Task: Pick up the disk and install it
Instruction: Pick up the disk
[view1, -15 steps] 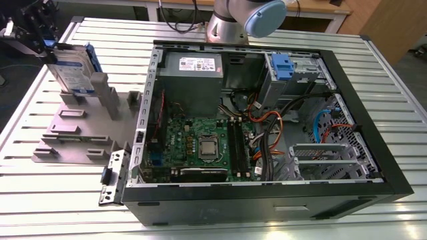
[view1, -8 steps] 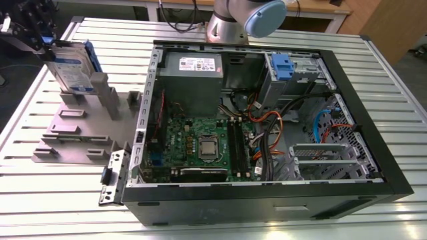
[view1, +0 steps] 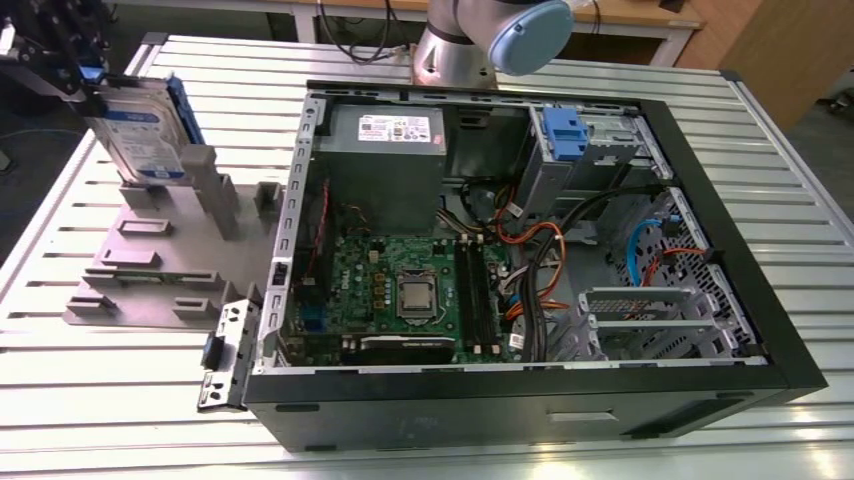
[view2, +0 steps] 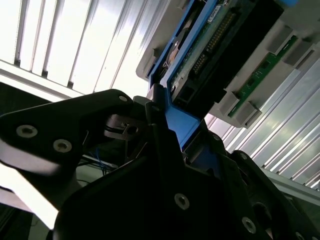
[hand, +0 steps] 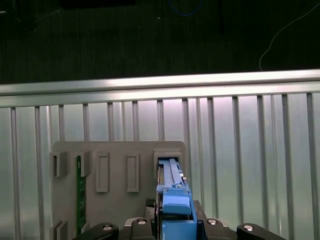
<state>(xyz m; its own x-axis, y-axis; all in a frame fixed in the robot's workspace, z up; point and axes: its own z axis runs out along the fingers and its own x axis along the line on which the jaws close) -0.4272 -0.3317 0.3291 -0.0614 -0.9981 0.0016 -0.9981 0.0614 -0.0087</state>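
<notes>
Black gripper (hand: 175, 222) body fills the near edge in the first wrist view. Its fingers are pressed together on the blue plastic rail of the silver rectangular disk (hand: 170, 172), which runs away from the camera into a rectangular slot of the flat grey fixture plate (hand: 140, 150).

In the second wrist view, a black fingertip (view2: 155, 112) lies against the blue rail. The disk's connector edge and underside board show just beyond it.

Exterior view:
- Gripper sits at the top of the disk, at the exterior view's far left.
- Disk stands upright on edge, white-and-blue label facing the camera, lower end at the fixture's upright holder. Cannot tell if it is fully seated or slightly raised.
- Fixture rests on the slotted aluminium table (view1: 107, 400), just beside the open black computer case (view1: 534, 400) and outside it.
- Thin green circuit strip (hand: 78, 195) stands in another fixture slot, apart from the disk.
- Inside the case: green motherboard (view1: 400, 290) approx. centre; grey metal box with white sticker (view1: 387, 130) at the far wall; upright silver cage with blue plastic latch (view1: 567, 140) toward the exterior view's right. Orange and black cables run between cage and board.
- Arm's grey-and-blue joint (view1: 507, 35) shows behind the case.
</notes>
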